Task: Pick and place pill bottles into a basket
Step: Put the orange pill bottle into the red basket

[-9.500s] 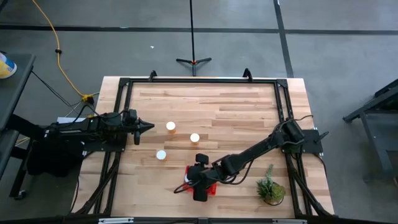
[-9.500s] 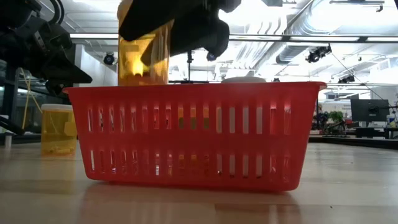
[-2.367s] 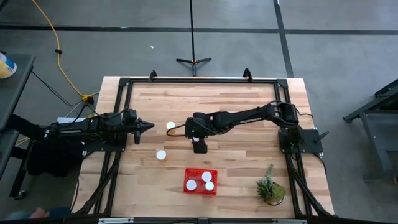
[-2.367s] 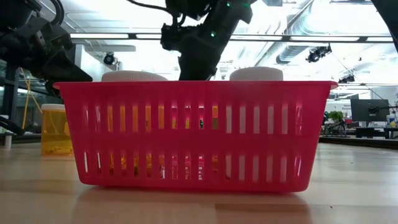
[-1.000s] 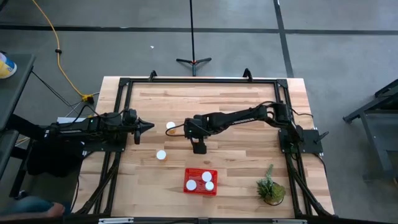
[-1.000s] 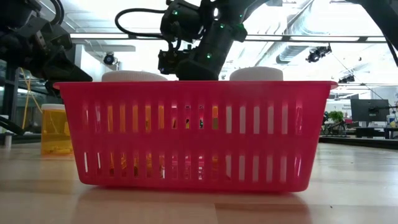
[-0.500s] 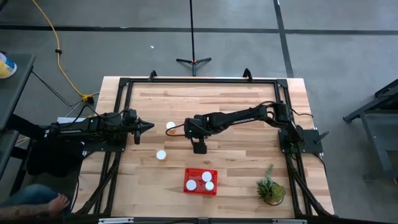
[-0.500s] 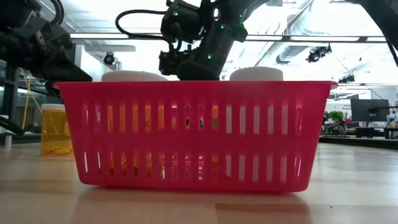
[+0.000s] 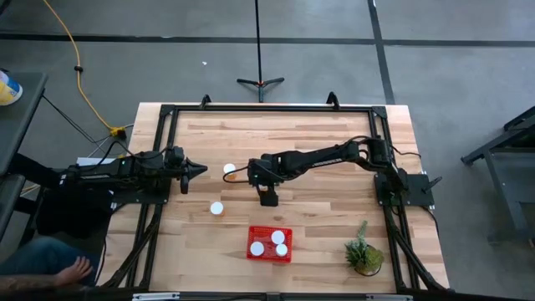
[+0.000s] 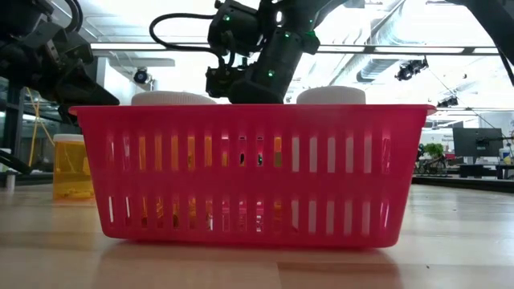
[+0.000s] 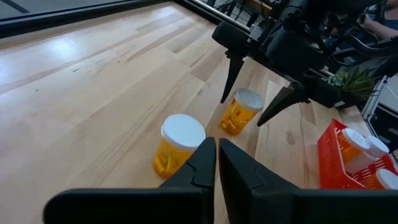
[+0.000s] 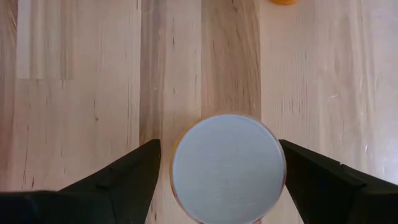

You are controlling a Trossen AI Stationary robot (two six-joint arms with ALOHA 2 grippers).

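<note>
My right gripper points down at mid-table, open, its fingers on either side of an amber pill bottle with a white cap. I see no touch; the left wrist view shows this bottle standing between the finger ends. A second bottle stands just ahead of my shut left gripper, and also shows in its wrist view. A third bottle stands nearer the near edge. The red mesh basket holds three bottles, their caps above its rim.
A green potted plant stands at the near right of the table. A black frame runs round the table's edges. A person's arm shows past the near left corner. Bare wood lies on the far half.
My right arm has moved from the basket down to the mid-table bottle, and its gripper has opened; my left arm has kept still. A person's arm has come farther into the high view past the table's near left corner.
</note>
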